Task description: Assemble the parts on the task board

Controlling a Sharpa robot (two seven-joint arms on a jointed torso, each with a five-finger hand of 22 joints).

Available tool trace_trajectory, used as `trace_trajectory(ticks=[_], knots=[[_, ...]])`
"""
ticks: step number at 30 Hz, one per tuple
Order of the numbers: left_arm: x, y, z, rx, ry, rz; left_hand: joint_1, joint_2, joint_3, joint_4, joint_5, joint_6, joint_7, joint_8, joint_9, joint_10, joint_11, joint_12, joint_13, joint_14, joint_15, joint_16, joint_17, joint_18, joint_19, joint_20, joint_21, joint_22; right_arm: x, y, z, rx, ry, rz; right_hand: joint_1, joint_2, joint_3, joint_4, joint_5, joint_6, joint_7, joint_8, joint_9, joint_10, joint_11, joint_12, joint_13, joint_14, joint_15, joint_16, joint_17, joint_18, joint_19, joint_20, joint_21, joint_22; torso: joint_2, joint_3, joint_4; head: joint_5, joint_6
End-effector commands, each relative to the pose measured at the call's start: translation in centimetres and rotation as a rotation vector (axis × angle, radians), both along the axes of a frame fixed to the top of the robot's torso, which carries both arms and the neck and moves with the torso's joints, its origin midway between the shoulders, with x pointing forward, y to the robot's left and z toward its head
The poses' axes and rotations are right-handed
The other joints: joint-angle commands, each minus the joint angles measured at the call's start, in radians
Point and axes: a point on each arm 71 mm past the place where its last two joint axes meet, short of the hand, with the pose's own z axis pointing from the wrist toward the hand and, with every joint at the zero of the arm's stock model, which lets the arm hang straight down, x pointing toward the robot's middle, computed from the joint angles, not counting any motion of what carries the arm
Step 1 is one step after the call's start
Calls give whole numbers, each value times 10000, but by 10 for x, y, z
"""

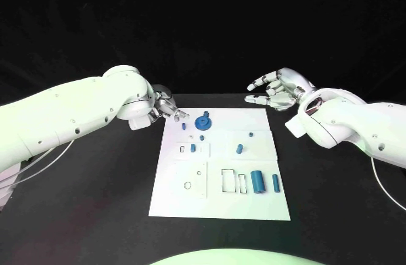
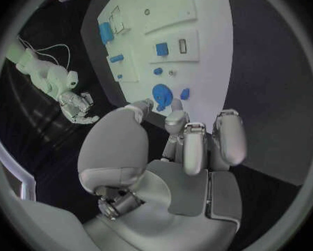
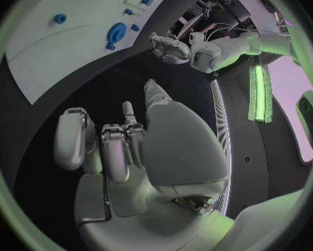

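Note:
The white task board (image 1: 256,123) lies in the middle of the black table. On its far part stands a round blue part (image 1: 204,122), with a small blue piece (image 1: 185,125) just beside it. More small blue parts (image 1: 240,148) sit in the middle rows, and two longer blue parts (image 1: 258,182) lie on the near right. My left hand (image 1: 166,108) hovers at the board's far left corner, its fingers loosely curled and holding nothing; its fingertips (image 2: 176,105) are close to the round part (image 2: 161,93). My right hand (image 1: 275,89) hangs beyond the far right corner, empty with fingers apart.
Black table surface (image 1: 93,189) surrounds the board on both sides. The board has several outlined empty slots (image 1: 230,181) on its near half. My left arm (image 1: 76,115) and right arm (image 1: 355,121) flank the board's far end.

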Motion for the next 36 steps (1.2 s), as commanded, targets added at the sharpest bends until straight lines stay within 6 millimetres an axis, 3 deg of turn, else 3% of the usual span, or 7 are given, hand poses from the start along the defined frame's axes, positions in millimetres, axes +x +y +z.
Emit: trace_trajectory(ticks=[1,17,36], knots=[[7,-1,-1,137,62,-182,87,-31,-57,-21,-9,1,19,-61,-8,27,36,61,8,825,87,12,1990,57,1,46,1,8,-1,1,0,-49,-74,171,-66,-42,-27,20,-62,-77,24,25,10,103,49,-39,1659,824,34,-27,1766,69,-37,-20,-56,424,31,-5,-20,10,9],[28,-2,-21,607,677,-2,113,-1,-68,-6,-15,16,26,-88,-32,21,41,56,-6,827,93,15,1995,57,5,51,4,14,-2,3,1,-35,-87,227,-70,-30,-31,13,-40,-87,24,31,9,110,49,-34,1665,824,34,-28,1766,65,-29,-20,-46,434,139,-45,-34,30,35],[32,-5,-32,701,1014,-117,113,35,-127,-5,-95,86,16,-115,-70,42,41,92,43,845,100,46,2051,46,35,66,28,66,-2,5,1,-29,-94,285,-70,-30,-31,13,-40,-87,24,31,9,110,49,-34,1665,824,34,-28,1766,65,-29,-20,-46,434,107,-35,-29,18,-29]])
